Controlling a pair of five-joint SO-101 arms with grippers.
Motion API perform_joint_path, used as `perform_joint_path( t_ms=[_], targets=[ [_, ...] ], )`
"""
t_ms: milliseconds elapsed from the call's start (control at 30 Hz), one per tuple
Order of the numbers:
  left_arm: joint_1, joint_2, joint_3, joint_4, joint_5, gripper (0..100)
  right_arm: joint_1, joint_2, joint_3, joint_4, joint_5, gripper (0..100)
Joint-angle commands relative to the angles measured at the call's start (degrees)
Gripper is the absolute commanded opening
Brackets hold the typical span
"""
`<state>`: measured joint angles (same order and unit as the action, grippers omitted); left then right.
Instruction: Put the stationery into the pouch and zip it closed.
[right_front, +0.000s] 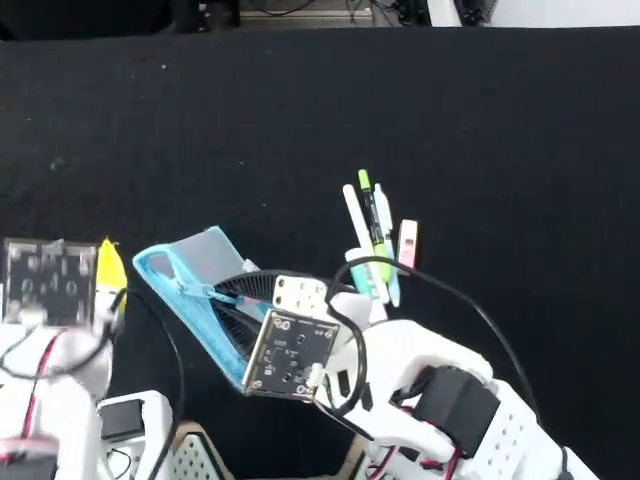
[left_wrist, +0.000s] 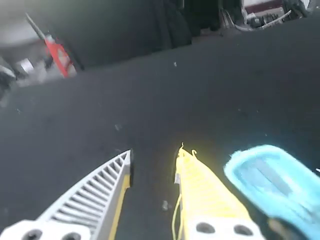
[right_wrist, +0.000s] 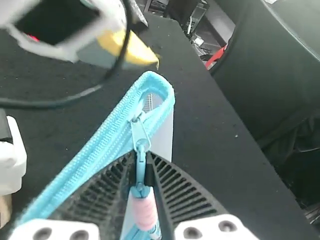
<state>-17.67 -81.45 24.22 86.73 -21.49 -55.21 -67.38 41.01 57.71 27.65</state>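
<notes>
Above the near middle of the black table (right_front: 300, 110) the light blue pouch (right_front: 200, 262) hangs from the right gripper, with the stationery (right_front: 376, 240) near it on the right arm's side and wholly outside it: a white pen (right_front: 355, 222), a green highlighter (right_front: 371, 212), a pale blue pen (right_front: 388, 262) and a small pink piece (right_front: 407, 244), close together and roughly parallel. Right gripper (right_wrist: 142, 159): fingers pressed together on the zip pull (right_wrist: 140, 150), just behind the slider (right_wrist: 136, 131), which sits part-way along the zip band. Left gripper (left_wrist: 152, 162): fingers spread, nothing between them, positioned near the pouch's end and not touching it. Contents of pouch: interior not visible; whether the zip mouth stands open at the slider cannot be determined. Handling assessment: the pouch appears to be soft, light fabric with a thin translucent side, likely to slide or buckle when the zip is drawn unless one end is pinned, so the end of the zip band nearest the left gripper is the sensible second hold. The pull is small and thin, and a pinch there is apt to slip. The pens look light, rigid and smooth, prone to roll, best taken across the barrel near the middle, one at a time. The pink piece is short and would want a pinch across its narrow sides
</notes>
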Motion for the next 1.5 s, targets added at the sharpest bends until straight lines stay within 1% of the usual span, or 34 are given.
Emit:
perform_joint_path(
  t_ms=[0, 133, 233, 333, 467, 567, 633, 800, 967, 1133, 1300, 1467],
  targets=[
    [-0.13, 0.79, -9.54, 1.32, -4.4, 16, -0.26, 0.31, 0.04, -1.14, -0.44, 1.1],
    [-0.13, 3.78, -12.0, 1.49, -5.1, 21, -0.26, 0.31, 0.13, -0.88, -0.44, 1.1],
    [0.48, 8.97, -14.02, 3.25, -5.1, 21, -0.26, 0.31, 0.13, -0.88, -0.44, 1.1],
    [4.7, 15.12, -18.68, 6.59, -5.1, 21, -0.18, 0.31, 0.22, -0.79, -0.44, 1.1],
    [9.8, 23.91, -29.05, 13.98, -5.1, 21, -0.09, 0.31, 0.22, 0.18, -0.44, 1.1],
    [10.51, 28.75, -33.01, 14.24, -5.1, 21, -0.09, 0.31, 0.22, 0.53, -0.44, 1.1],
    [10.51, 30.24, -33.01, 14.24, -5.1, 21, -0.09, 0.31, 0.22, 0.53, -0.44, 1.1],
    [10.59, 30.07, -32.4, 14.24, -5.1, 21, -0.09, 0.31, 0.22, 0.53, -0.44, 1.1],
    [11.21, 22.77, -33.98, 14.15, -5.01, 21, -0.09, 0.31, 0.22, 0.53, -0.44, 1.1],
    [14.37, 17.23, -30.81, 14.15, -5.45, 21, -0.09, 0.31, 1.45, 0.0, -0.26, 1.1],
    [14.37, 16.7, -22.99, 14.15, -10.55, 21, -0.09, 0.31, 1.98, 0.0, -0.09, 1.1],
    [14.37, 18.37, -21.67, 14.07, -13.27, 21, -0.09, 0.31, 1.98, 0.0, -0.09, 1.1]
  ],
)
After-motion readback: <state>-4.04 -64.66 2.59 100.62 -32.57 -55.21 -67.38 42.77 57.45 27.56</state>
